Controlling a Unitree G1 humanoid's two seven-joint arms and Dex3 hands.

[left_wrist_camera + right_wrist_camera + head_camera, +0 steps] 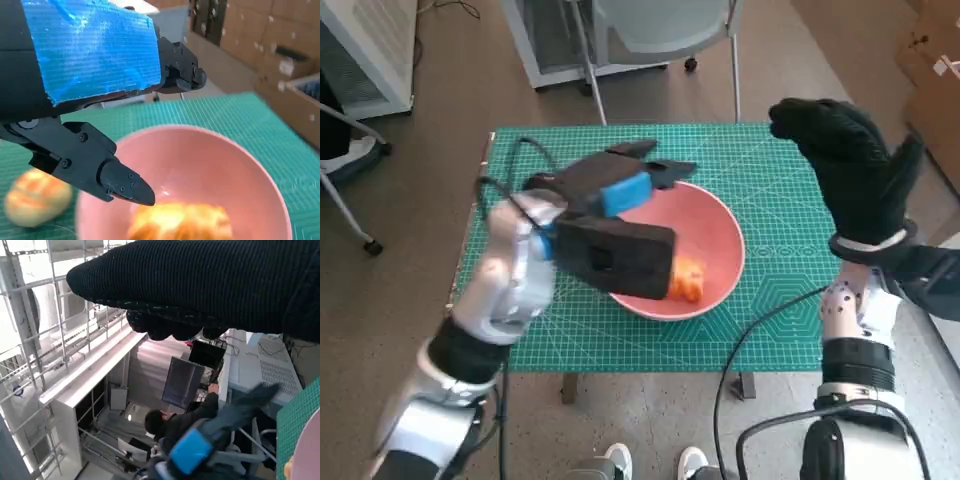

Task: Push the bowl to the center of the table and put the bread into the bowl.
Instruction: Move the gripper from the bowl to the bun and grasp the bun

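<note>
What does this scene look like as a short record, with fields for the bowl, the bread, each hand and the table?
bowl: pink bowl, near the middle of the mat
bread: one piece inside the bowl; a second bread roll on the mat beside it
left hand: over the bowl, fingers apart, holding nothing
right hand: raised, holding nothing
table: green cutting mat

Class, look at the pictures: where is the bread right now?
In the head view the bread lies inside the pink bowl near the table's centre, at its near side, just under the left hand.
</note>
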